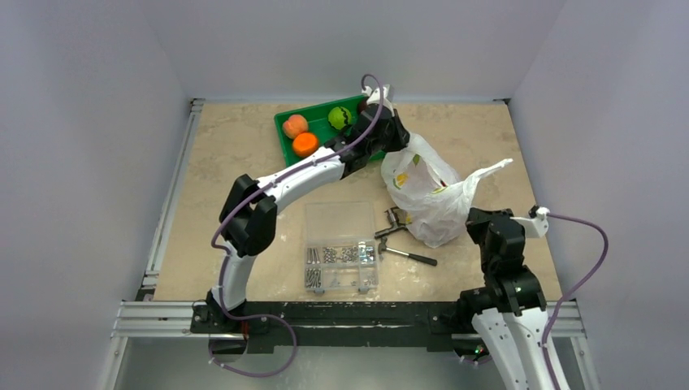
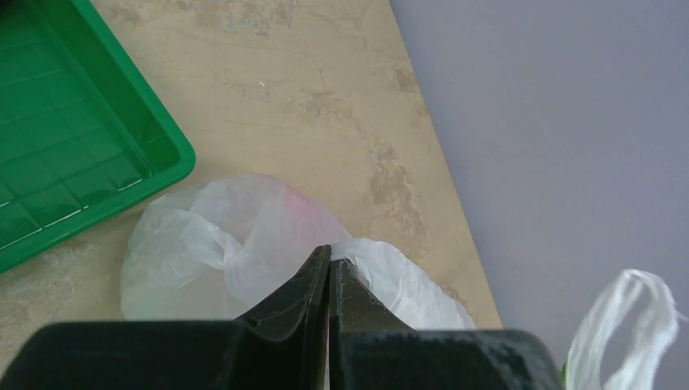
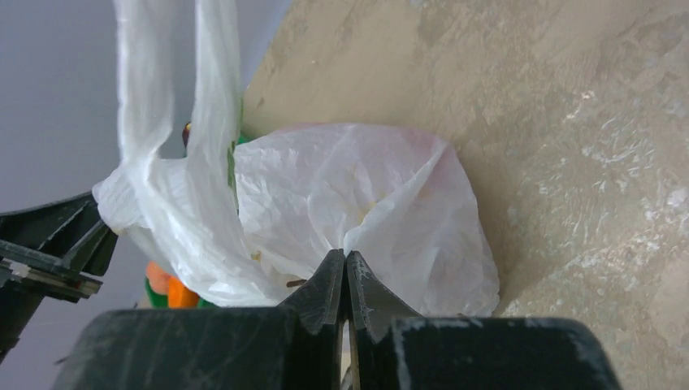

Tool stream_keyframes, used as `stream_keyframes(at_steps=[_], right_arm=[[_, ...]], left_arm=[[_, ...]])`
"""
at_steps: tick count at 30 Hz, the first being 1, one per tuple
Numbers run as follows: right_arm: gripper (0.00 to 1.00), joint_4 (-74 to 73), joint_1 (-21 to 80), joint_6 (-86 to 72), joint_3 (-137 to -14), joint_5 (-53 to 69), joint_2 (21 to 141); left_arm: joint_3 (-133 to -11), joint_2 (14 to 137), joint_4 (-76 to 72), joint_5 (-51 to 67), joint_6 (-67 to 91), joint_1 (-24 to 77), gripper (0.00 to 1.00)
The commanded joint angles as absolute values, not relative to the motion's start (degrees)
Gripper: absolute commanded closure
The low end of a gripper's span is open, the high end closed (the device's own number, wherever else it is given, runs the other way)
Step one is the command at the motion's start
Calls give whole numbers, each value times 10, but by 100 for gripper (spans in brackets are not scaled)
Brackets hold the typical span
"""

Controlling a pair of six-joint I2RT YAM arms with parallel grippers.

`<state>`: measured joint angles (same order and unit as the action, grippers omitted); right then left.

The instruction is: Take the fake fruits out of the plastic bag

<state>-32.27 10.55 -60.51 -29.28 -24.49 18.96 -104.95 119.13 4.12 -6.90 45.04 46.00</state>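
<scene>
The plastic bag (image 1: 429, 193) stands crumpled on the table, right of centre, one handle (image 1: 492, 169) sticking out to the right. My left gripper (image 1: 387, 130) is shut on the bag's far-left edge, and film is pinched at its tips (image 2: 329, 262). A faint pink shape (image 2: 297, 203) shows through the bag (image 2: 211, 244). My right gripper (image 1: 481, 224) is shut on a fold of the bag's near side (image 3: 345, 258). Two fake fruits lie in the green tray (image 1: 286, 145): a peach-red one (image 1: 296, 125) and a yellow-green one (image 1: 340, 118).
An orange ball-like fruit (image 1: 305, 144) also lies in the tray. A clear compartment box of screws (image 1: 341, 248) sits near the front middle. Small metal tools (image 1: 396, 223) and a dark-handled tool (image 1: 413, 257) lie between the box and the bag. Walls close off the table's back and sides.
</scene>
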Motion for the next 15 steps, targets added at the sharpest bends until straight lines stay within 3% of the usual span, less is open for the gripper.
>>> stream_keyframes(at_steps=[1, 3, 6, 12, 15], right_arm=[[100, -315, 104, -544, -333, -289, 235], [100, -304, 105, -489, -351, -263, 270], [97, -285, 105, -409, -374, -222, 311], [57, -245, 104, -332, -399, -61, 322], [43, -263, 105, -331, -421, -34, 322]], left_arm=[[-1079, 1189, 51, -17, 441, 448, 100], [-1087, 1183, 81, -3, 421, 447, 100], [-1098, 1164, 140, 40, 390, 444, 71], [-996, 1087, 118, 112, 352, 441, 28], [-962, 1069, 103, 132, 337, 442, 22]])
